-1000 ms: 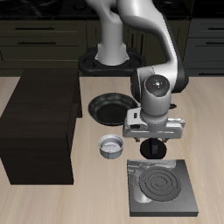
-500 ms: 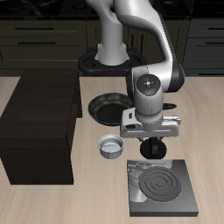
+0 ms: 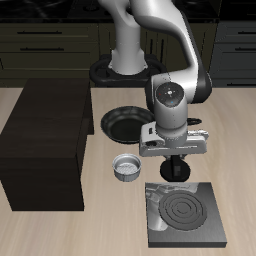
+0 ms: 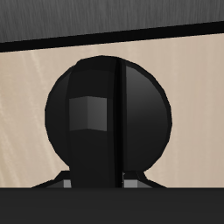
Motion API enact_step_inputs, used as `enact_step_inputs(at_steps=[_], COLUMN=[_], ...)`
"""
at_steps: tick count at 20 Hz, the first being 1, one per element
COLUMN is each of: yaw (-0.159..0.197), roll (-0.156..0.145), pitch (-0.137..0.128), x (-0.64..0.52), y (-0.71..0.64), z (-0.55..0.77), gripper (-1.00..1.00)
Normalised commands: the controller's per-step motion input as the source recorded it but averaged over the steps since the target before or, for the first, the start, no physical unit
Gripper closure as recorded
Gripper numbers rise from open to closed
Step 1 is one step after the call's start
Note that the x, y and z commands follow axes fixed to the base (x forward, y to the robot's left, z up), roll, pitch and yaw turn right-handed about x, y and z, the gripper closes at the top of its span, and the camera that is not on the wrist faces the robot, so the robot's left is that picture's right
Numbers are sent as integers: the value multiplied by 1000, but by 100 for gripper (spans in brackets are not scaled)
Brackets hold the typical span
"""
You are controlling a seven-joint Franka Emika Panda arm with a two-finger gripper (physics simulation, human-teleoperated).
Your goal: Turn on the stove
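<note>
The stove is a flat dark-grey slab near the table's front edge, and its spiral burner is grey, not glowing. My gripper points straight down at the stove's back edge, where the knob lies in plain view behind the middle. In the wrist view the round black knob fills the frame. Its own dark grip ridge runs across its middle, and my grey fingertips stand apart at the bottom, so the gripper looks open around the knob.
A round black frying pan lies behind the gripper, toward the robot's base. A small grey bowl sits beside the stove's back corner. A large dark-brown cabinet stands beyond the bowl.
The hand has shifted slightly toward the bowl and come down a little onto the stove's back edge. It has barely moved in the last half second. The burner stays grey.
</note>
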Motion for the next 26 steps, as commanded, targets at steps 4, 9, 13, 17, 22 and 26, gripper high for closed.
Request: enact_step_inputs(at_steps=[4,9,13,17,22,26], yaw=[67,103,89,163,132,146], roll=[29,2,-9,-12,11,-23], pitch=[-10,5,61,-1,20,-15], x=[-96,61,150,203,162,57], y=[18,-3,-52,-31,-38,-42], z=[116,144,56,170,180,116], gripper=[100,100,100,100,100,100])
